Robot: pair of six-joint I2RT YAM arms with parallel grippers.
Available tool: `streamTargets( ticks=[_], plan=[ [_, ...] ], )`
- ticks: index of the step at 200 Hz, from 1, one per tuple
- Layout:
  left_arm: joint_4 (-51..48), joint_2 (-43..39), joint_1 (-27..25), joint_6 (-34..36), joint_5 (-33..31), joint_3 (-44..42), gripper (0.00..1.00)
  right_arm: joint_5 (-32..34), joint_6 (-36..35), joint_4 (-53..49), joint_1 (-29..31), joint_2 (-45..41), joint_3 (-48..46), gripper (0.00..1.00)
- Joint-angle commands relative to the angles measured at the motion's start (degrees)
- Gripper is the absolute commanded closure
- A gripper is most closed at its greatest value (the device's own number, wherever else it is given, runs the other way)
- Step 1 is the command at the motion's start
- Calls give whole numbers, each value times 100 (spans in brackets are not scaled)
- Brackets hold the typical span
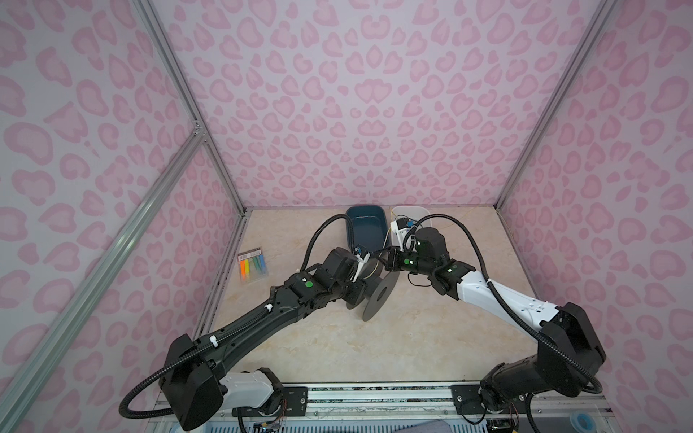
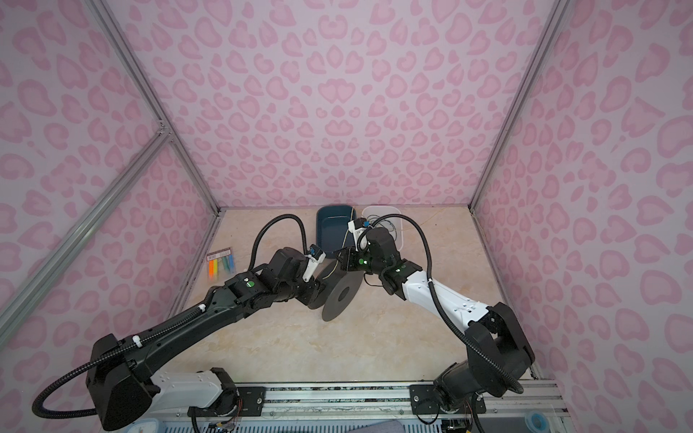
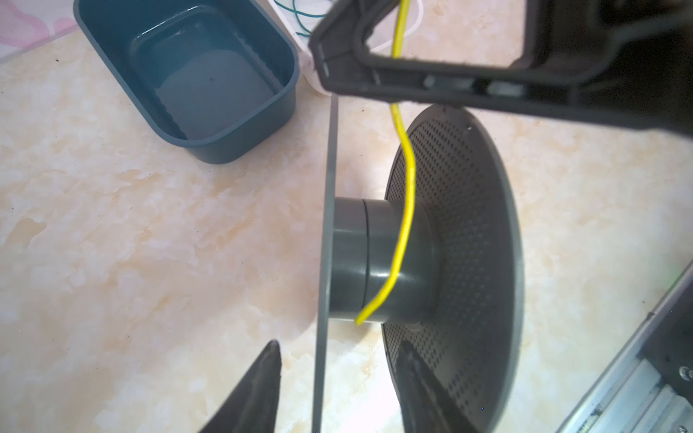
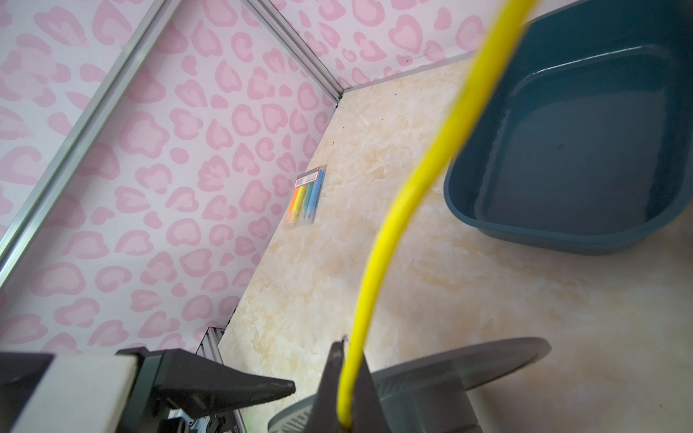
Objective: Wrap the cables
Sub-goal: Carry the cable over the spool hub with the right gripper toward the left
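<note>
Pinching the yellow wire (image 4: 378,258) just above the spool (image 1: 386,288), the right fingers (image 4: 328,378) are clenched on it. The wire drops across the hub (image 3: 390,258), whose axis lies roughly left to right. The left fingers (image 3: 258,378), released, straddle the spool's left flange (image 3: 325,232), nearer that hub.

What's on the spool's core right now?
One strand of yellow wire lies across the core of the spool, with its end near the thin flange. The core's far side is hidden, so a full turn cannot be confirmed.
</note>
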Motion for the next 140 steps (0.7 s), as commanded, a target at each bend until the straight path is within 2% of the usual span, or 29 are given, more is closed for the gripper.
streamTargets(
  ticks=[1, 32, 52, 106, 140],
  plan=[
    [125, -74, 76, 141, 338, 60, 45, -20, -100, 33, 30, 63, 32, 100],
    [430, -59, 349, 23, 1023, -60, 44, 15, -99, 99, 103, 138, 49, 100],
    [495, -7, 428, -5, 1191, -53, 44, -7, -78, 143, 160, 205, 80, 100],
    [640, 235, 448, -66, 1326, -36, 45, -46, 26, 343, 299, 370, 85, 100],
    [695, 398, 448, -110, 1400, -47, 50, -97, 112, 454, 343, 457, 85, 100]
  ],
)
